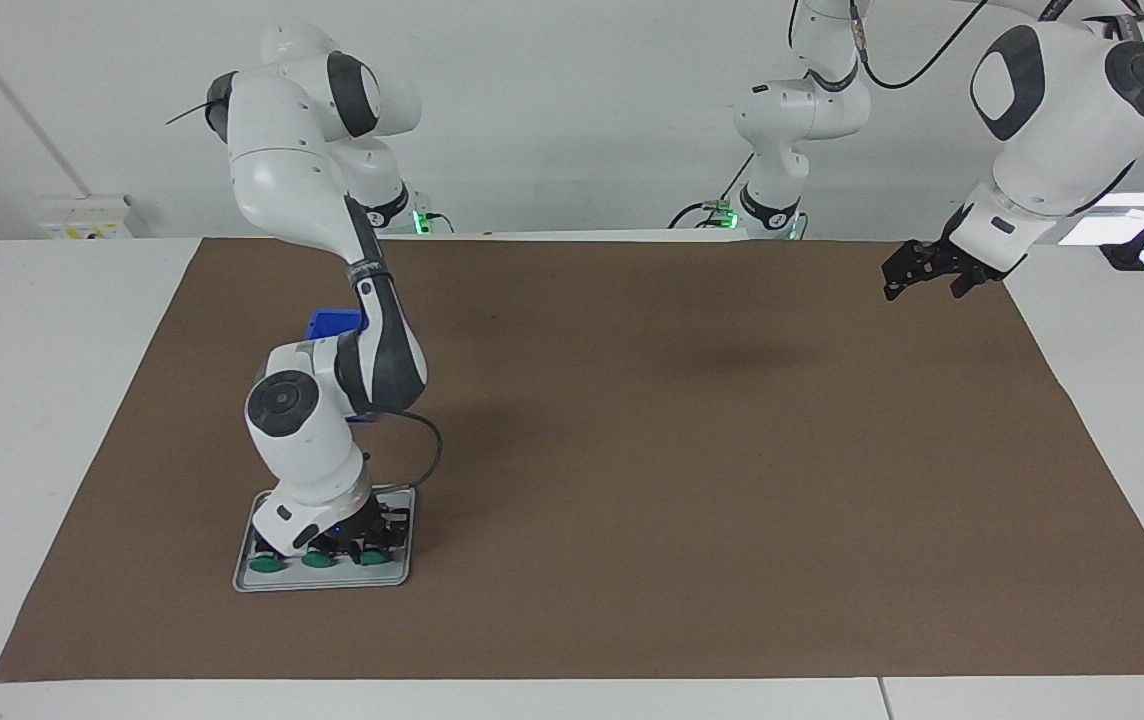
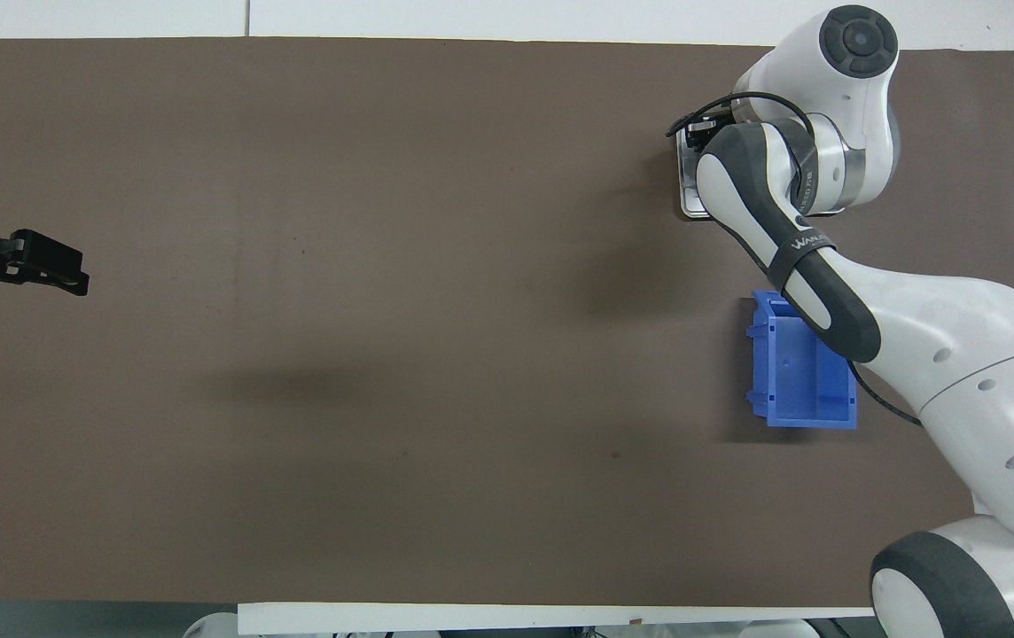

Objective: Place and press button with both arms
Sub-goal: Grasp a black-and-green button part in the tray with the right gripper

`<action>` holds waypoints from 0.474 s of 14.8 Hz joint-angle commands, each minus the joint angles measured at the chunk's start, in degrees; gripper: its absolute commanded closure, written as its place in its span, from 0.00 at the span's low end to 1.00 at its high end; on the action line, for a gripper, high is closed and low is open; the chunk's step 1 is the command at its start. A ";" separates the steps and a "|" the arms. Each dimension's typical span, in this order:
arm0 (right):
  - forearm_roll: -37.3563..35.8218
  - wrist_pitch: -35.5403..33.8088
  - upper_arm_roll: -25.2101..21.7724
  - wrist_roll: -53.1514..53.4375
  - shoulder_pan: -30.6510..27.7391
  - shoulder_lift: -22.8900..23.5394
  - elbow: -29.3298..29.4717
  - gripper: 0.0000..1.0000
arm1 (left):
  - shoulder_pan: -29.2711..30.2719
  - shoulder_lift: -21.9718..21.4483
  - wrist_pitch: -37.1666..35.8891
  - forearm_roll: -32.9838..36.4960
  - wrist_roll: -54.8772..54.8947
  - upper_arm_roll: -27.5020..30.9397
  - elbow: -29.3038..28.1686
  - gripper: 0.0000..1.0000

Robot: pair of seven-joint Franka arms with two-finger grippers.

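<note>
Progress: we have the right gripper (image 1: 357, 540) down among three buttons (image 1: 317, 561) on the tray (image 1: 324, 579), jaws unreadable.
Left gripper (image 1: 922, 272): waits, jaws apart.
Remaining: placing, pressing.

White wall (image 1: 552, 120), white table (image 1: 32, 420), brown mat (image 1: 682, 450)

One camera faces the robots from high across the table; another looks steeply down; both cover the brown mat (image 1: 692, 450).
</note>
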 commanded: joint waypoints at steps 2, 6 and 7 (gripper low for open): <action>-0.30 -7.28 0.23 1.01 -0.09 0.06 5.16 0.75 | 0.26 0.05 0.16 -0.44 0.70 0.04 0.49 0.00; -0.38 -18.98 0.41 0.92 -0.09 -0.55 12.98 0.77 | 0.26 0.05 0.16 -0.44 0.70 0.04 0.49 0.00; 0.14 -20.13 0.58 1.09 0.08 -1.33 13.35 0.77 | 0.26 0.05 0.16 -0.44 0.70 0.04 0.49 0.00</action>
